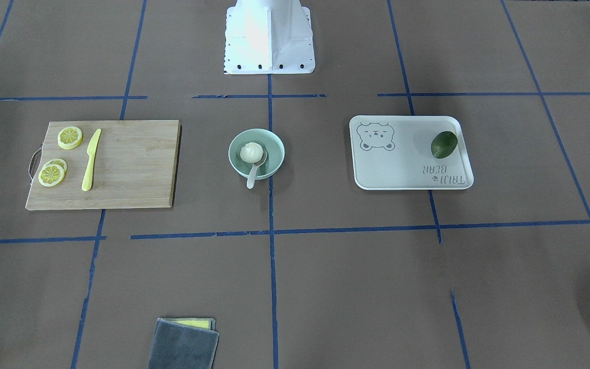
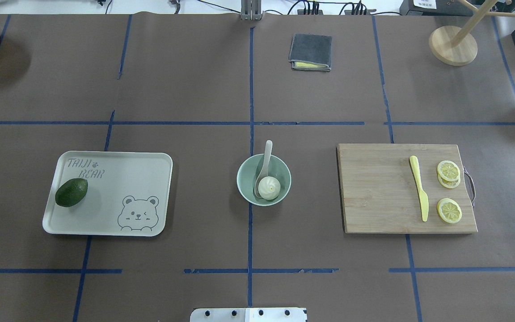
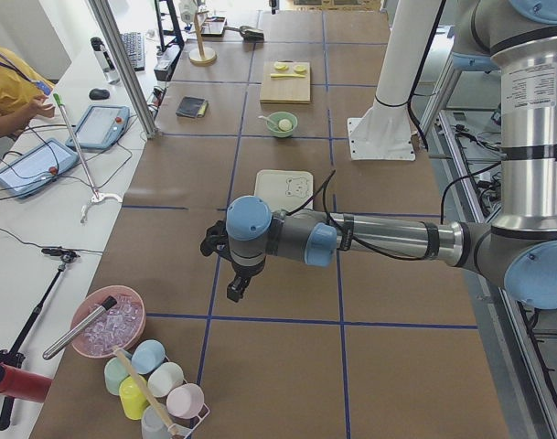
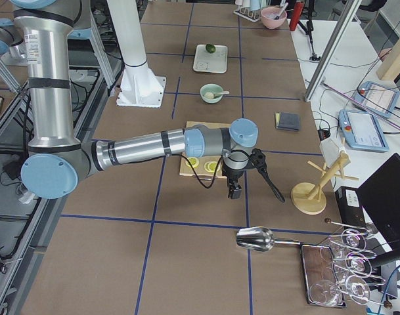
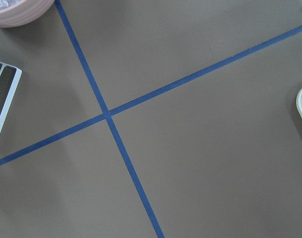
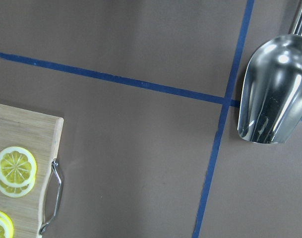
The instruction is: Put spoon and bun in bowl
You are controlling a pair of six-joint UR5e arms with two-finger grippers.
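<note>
Left claw: parked out past the tray end. I only get it from the side camera, so I can't tell if it's apart or together.
Right claw: same deal, out beyond the cutting board. Can't tell.
Bowl: middle of the surface, between tray and board. Both items are in, so this looks done to me.
Bun: in the bowl's near half, touching the spoon's scoop. I reckon it's soft and light, so I'd pinch gently across the dome's sides.
Spoon: scoop down in the bowl, handle leaning over the far rim. Probably light, stiff, slick plastic, and that handle's the obvious grab spot.
</note>
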